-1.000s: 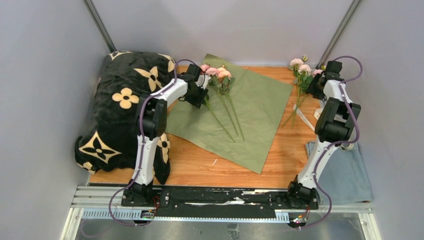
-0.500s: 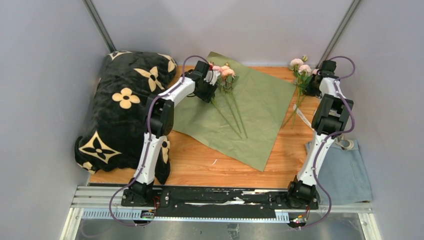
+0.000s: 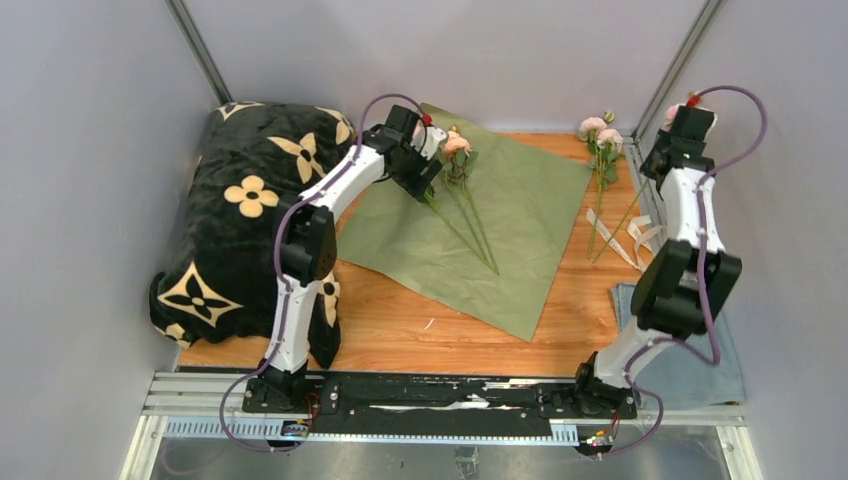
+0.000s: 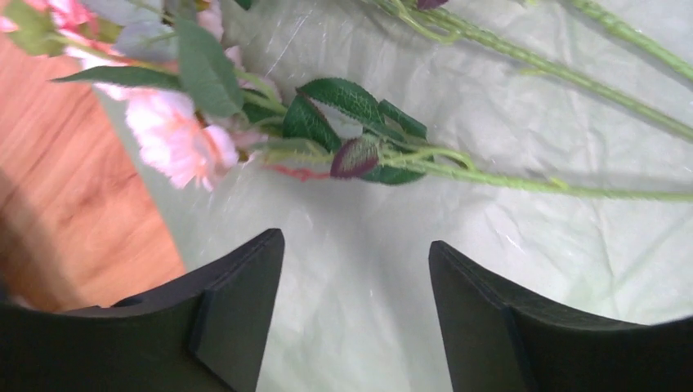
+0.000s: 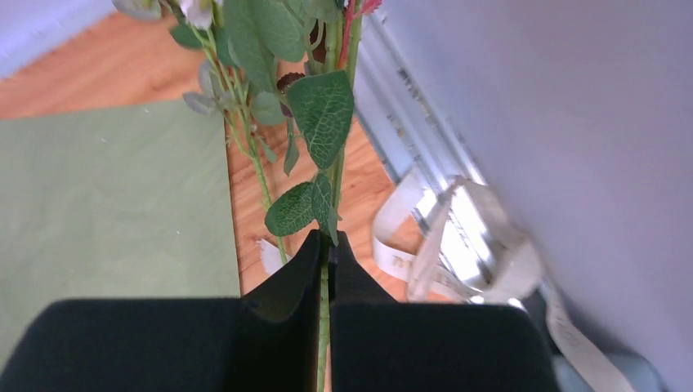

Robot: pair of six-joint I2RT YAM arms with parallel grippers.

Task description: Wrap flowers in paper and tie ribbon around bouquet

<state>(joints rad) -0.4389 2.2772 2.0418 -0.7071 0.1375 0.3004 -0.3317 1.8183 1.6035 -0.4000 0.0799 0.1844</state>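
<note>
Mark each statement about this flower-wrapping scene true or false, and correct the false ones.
1. The left gripper is open above the paper. True.
2. The right gripper is open and empty. False: it is shut on a flower stem.
3. The paper is wrapped around the flowers. False: it lies flat, with the flowers lying on it.
4. The ribbon lies loose on the table. True.
</note>
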